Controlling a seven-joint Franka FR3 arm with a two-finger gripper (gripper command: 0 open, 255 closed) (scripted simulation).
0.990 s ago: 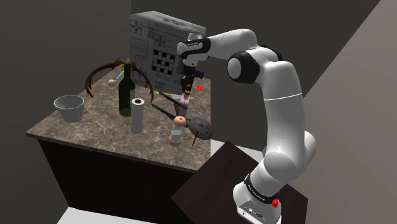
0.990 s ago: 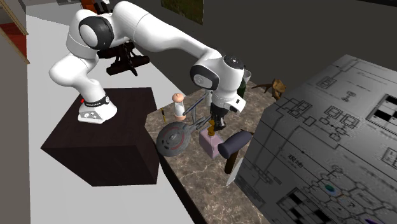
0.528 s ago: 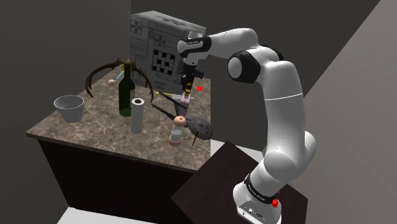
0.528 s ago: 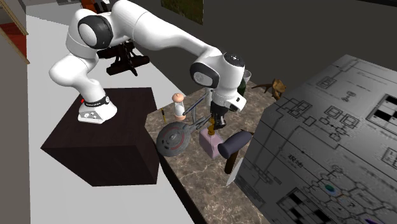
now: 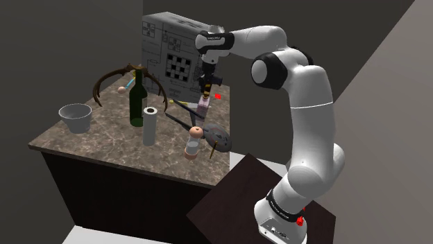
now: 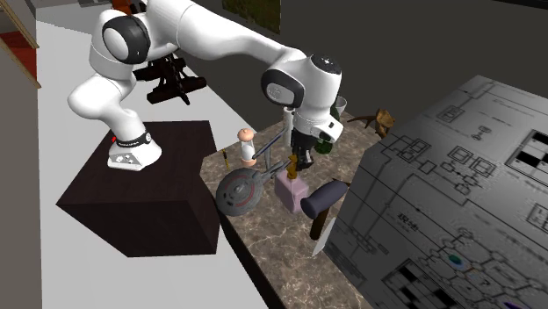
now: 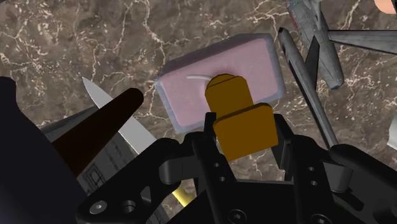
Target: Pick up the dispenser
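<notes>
Pink boxy dispenser with an amber pump head (image 7: 191, 95): your black gripper (image 7: 245, 125) clamps the rigid pump; the smooth body probably hangs heavy, so lift gently.

I saw a green wine bottle (image 5: 138, 100) standing just beside an upright white roll (image 5: 150, 125) on the marbled countertop (image 5: 97, 142). A grey bowl (image 5: 75, 118) sat towards the shoulder view's left. Brown antlers (image 5: 111, 77) stood behind them, near a large diagram-printed box (image 5: 173, 59).
</notes>
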